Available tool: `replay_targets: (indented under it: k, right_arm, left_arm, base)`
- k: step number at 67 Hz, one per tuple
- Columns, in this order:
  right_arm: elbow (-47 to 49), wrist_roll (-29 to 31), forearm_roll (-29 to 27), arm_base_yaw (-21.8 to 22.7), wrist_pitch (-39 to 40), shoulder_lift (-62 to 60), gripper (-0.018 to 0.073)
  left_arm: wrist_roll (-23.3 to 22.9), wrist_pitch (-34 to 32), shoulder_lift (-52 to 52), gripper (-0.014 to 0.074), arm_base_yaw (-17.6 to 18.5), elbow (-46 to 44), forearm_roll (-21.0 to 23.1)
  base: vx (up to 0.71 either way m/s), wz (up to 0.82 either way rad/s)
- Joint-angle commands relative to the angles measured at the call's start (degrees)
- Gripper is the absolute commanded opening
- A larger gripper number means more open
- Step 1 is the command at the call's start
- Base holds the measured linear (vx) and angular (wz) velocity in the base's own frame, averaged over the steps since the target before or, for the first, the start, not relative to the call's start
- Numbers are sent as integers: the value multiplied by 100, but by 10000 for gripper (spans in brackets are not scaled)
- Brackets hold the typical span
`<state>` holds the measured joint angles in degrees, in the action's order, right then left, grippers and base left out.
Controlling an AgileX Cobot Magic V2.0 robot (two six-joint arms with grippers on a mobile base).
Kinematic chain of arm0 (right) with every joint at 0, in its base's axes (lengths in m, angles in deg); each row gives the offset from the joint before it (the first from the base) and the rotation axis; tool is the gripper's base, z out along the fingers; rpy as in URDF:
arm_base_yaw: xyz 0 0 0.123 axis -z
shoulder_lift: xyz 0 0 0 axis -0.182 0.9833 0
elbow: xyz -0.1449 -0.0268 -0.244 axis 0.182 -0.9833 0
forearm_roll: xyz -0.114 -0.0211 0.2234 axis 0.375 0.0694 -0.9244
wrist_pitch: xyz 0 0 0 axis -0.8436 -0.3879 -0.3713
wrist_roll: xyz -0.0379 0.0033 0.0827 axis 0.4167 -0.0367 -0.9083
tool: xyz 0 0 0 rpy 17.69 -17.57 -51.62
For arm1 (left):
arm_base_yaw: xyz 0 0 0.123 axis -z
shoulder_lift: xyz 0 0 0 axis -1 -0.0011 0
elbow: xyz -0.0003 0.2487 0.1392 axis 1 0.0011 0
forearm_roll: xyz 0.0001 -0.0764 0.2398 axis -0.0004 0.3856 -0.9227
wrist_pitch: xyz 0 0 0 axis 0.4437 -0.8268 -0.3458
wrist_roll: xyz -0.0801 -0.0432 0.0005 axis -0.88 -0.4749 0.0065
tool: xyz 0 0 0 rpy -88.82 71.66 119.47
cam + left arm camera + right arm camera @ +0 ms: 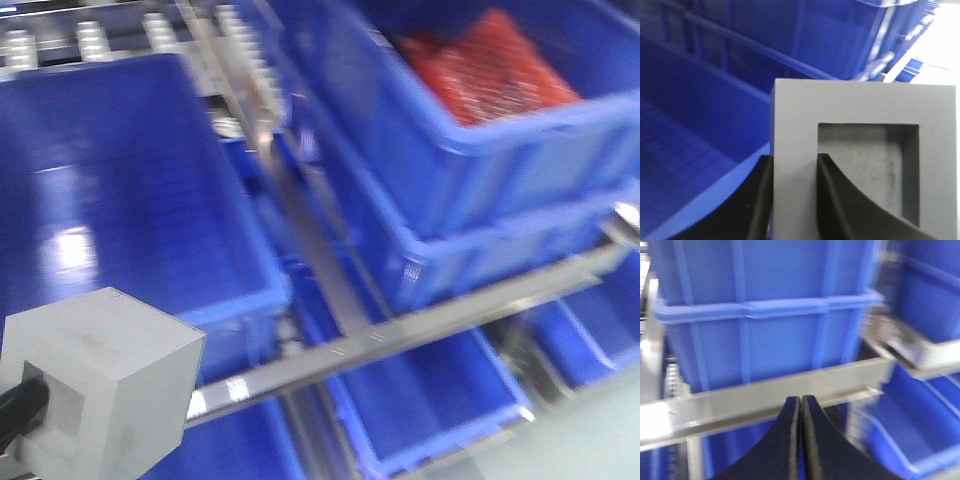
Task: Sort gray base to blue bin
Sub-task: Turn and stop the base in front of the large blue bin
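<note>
Front view: the gray base [100, 385] stood at the lower left of the frame, one top corner toward the camera, a black finger entering its left face. It was overlapping the near rim of the blue bin [230, 210] - not inside it. The bin filled the left half of the frame, its glossy floor bare and showing reflections. Whether the block was level with the rim or above it could not be told.

Left wrist view: the left end effector [794, 159] gripped the gray base by one wall - one black finger against the outer left face, the other inside the square recess. The recess faced the camera. The bin's interior lay to the left of the block and below it.

Right wrist view: the right end effector [800, 402] was closed, fingers pressed together with nothing between them, in front of a metal rail [765, 397] carrying a ribbed blue tub [765, 305].

Elsewhere in the front view, red items [490, 65] lay in the uppermost of the stacked blue tubs [480, 200] at the upper right. Rollers [90, 40] showed at the upper left. All frames were motion-blurred.
</note>
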<state>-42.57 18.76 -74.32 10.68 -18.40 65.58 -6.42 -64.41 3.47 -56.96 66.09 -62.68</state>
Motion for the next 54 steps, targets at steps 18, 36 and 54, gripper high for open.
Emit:
replay_targets:
  k: [18, 36, 54]
  right_arm:
    - [-32, 69, 49, 10, 454, -42, -5]
    - [-32, 69, 49, 10, 454, -42, -5]
    - [-32, 69, 49, 10, 454, -42, -5]
  left_arm:
    - [-25, -635, -33, -7, 31, -169, 26]
    - [-25, -635, -33, -7, 31, -169, 26]
    - [-25, -635, -33, -7, 31, -169, 26]
  base:
    - [19, 72]
    - [14, 53]
    - [8, 15]
